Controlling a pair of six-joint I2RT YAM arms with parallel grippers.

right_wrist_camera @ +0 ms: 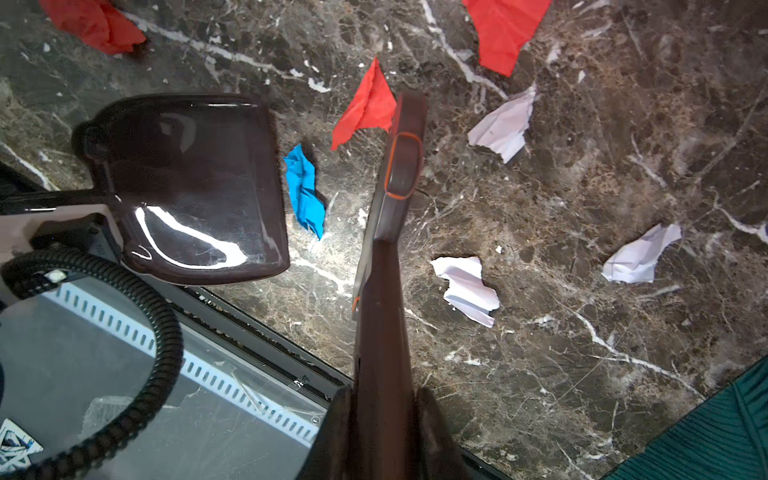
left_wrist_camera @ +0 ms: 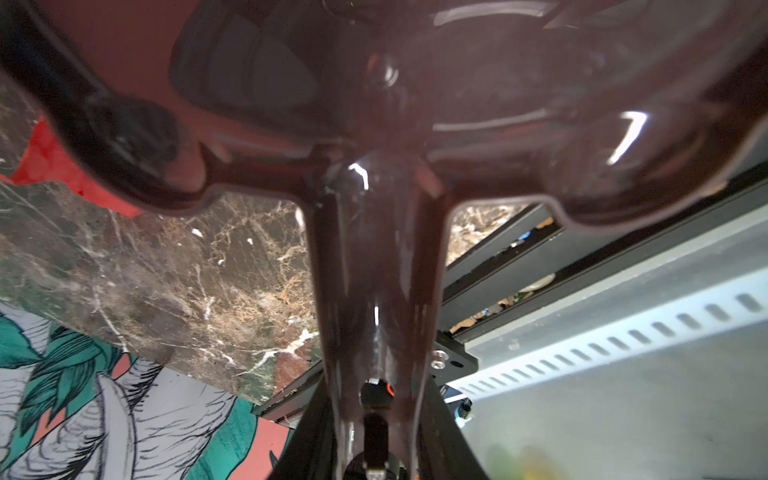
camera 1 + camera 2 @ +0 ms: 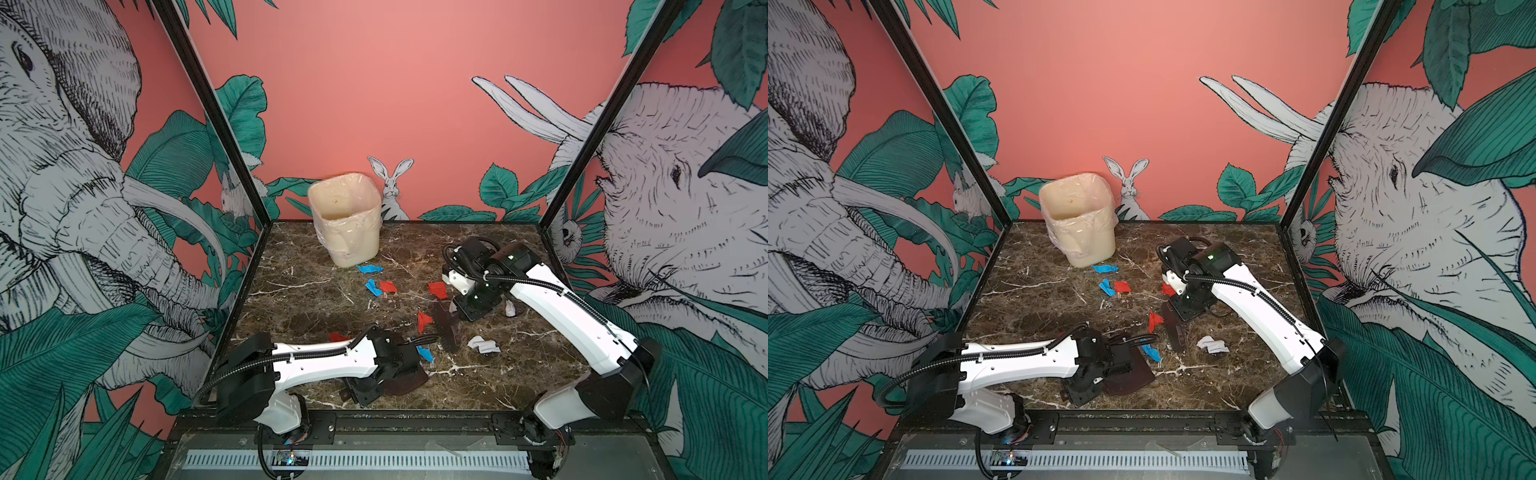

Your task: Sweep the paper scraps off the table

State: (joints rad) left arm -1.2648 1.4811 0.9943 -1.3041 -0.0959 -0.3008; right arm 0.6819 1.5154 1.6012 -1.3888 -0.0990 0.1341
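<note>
**Step in hand:** gathering. The left hand (image 2: pixel 376 419) is clamped on the handle of a dark dustpan (image 3: pixel 409 380). The pan lies low near the front edge of the desk (image 3: pixel 316 299), with its mouth toward the brush (image 3: pixel 446 328). The right hand (image 1: pixel 376 415) is closed on the brush handle, with the bristles down near mid-desk.

**Paper scraps** (image 3: pixel 388 286)**:** they are scattered across the desk.
- A blue piece (image 1: pixel 305 193) lies between the pan lip and the brush.
- A red piece (image 1: pixel 365 108) touches the tip of the brush head.
- Three white pieces (image 1: pixel 465 286) lie on the brush's other side, away from the pan.
- Further red and blue pieces lie toward the far edge, near a cream lined bin (image 3: pixel 353 245).

**Judgement:** no paper shows in the pan, so the task is at an early stage. The next move calls for drawing the brush toward the pan lip, with the pan held flat to the desk.

**Obstructions:**
- The white pieces need a separate pass.
- One red scrap (image 3: pixel 337 336) is partly hidden behind the left arm.
- Light paper may slip under the lip.
</note>
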